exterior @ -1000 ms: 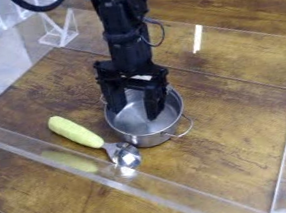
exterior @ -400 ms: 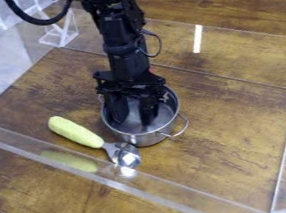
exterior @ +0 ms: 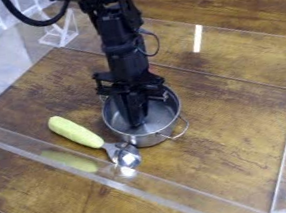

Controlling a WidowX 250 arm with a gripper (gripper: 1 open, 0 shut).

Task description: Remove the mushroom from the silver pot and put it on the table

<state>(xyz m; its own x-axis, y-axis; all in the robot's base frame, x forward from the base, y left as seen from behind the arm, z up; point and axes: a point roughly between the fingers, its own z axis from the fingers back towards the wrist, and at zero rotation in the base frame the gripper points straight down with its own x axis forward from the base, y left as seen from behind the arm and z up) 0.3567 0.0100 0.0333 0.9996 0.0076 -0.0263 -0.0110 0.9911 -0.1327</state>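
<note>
Camera view from above the dark brown wooden plank table (exterior: 228,116): black robot gripper (exterior: 137,117) reaches straight down into the round shiny steel pot (exterior: 160,128), fingers drawn close, presumably closing on the mushroom, hidden inside; whether they grip it cannot be told

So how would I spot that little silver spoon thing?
Find the shiny round silver pot mid-table, where the gripper reaches in. Just in front lies the spoon, its yellow handle angling away to the left. It is small and flat, unlike the deep pot.
</note>
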